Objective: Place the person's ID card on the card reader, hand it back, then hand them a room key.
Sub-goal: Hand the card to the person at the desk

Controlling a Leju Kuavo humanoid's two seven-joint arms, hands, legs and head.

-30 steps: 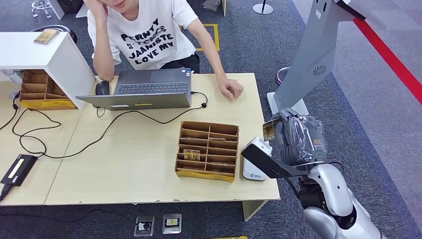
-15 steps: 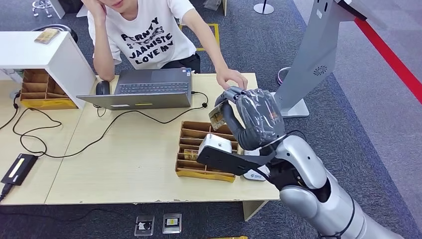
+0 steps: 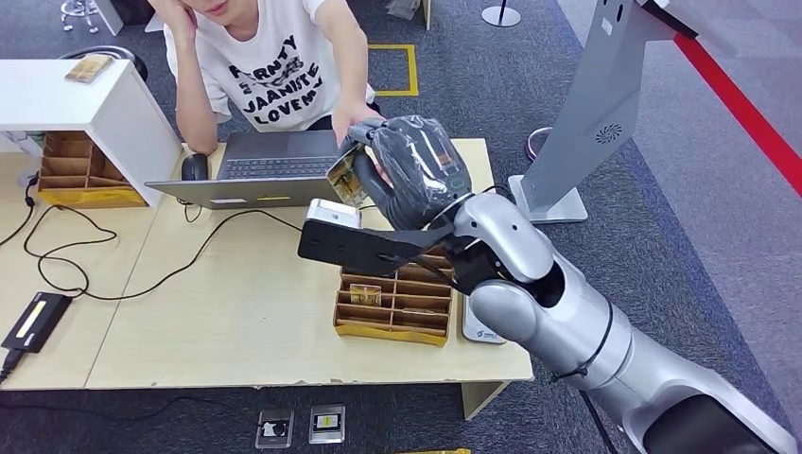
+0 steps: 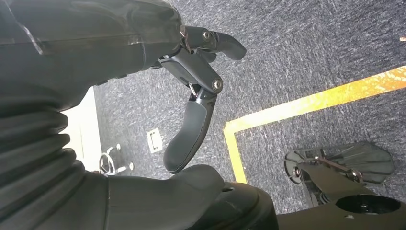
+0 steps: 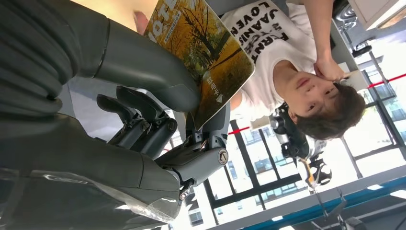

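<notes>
The card (image 5: 201,52), printed with yellow autumn trees, sits pinched between the thick thumb and a darker finger of the right hand (image 3: 411,170), raised above the far edge of the table (image 3: 236,312) just beside the laptop (image 3: 274,170). From the wooden card tray (image 3: 392,293), it lies at about eleven o'clock; the card reader (image 3: 478,331), partly hidden under the forearm, is at about four o'clock from the tray. The person's hand (image 3: 355,118) reaches in at twelve o'clock of the card, very near or touching it; which, I cannot tell.

By its look the card is thin, stiff, light and glossy, so likely slippery. It is held by one end, which leaves the free end open for the person to take. A flat pinch on the faces suits it better than pressure on the edges.

The right wrist view shows the printed face and the pinch plainly; the head view shows the card small and at an angle but gives the table layout. The left wrist view shows the left hand (image 4: 191,96) over grey carpet, fingers apart, holding nothing.
</notes>
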